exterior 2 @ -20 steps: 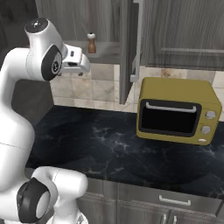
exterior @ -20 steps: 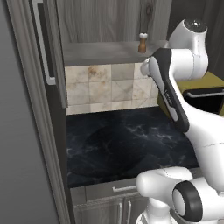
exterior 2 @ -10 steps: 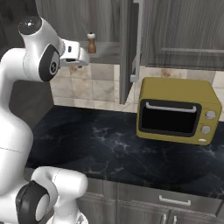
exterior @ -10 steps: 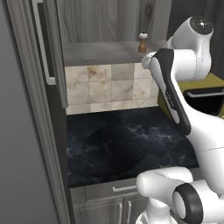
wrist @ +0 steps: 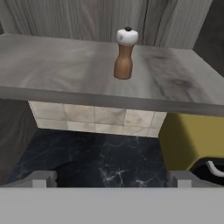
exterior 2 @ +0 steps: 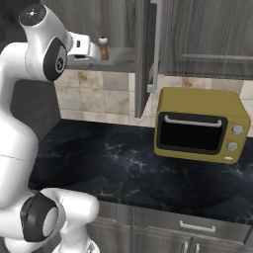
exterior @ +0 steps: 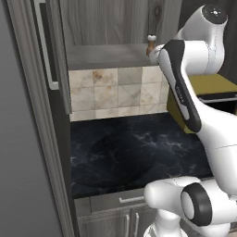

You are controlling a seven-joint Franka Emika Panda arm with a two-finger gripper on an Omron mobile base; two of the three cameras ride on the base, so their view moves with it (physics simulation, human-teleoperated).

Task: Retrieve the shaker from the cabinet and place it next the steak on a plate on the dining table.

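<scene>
The shaker [wrist: 124,54] stands upright on the bottom shelf [wrist: 65,65] of the cabinet [exterior 2: 123,20], which is open. It is placed nearer to the right end of the shelf than to the left one, a little behind the front edge, and nothing touches it. In the right base view the shaker [exterior 2: 103,48] is just beside the gripper [exterior 2: 94,50], close in front of it but still apart. The gripper is released: its two fingers [wrist: 41,178] stand wide at the bottom corners of the hand view, and nothing is between them. The cabinet door [exterior: 44,55] with the long silver handle [exterior: 46,51] is swung out at the left. Below the shelf there are beige wall tiles [exterior: 115,92] and a black marble worktop [exterior 2: 138,168]. A yellow microwave [exterior 2: 200,126] stands on the right part of this worktop, against the wall.
</scene>
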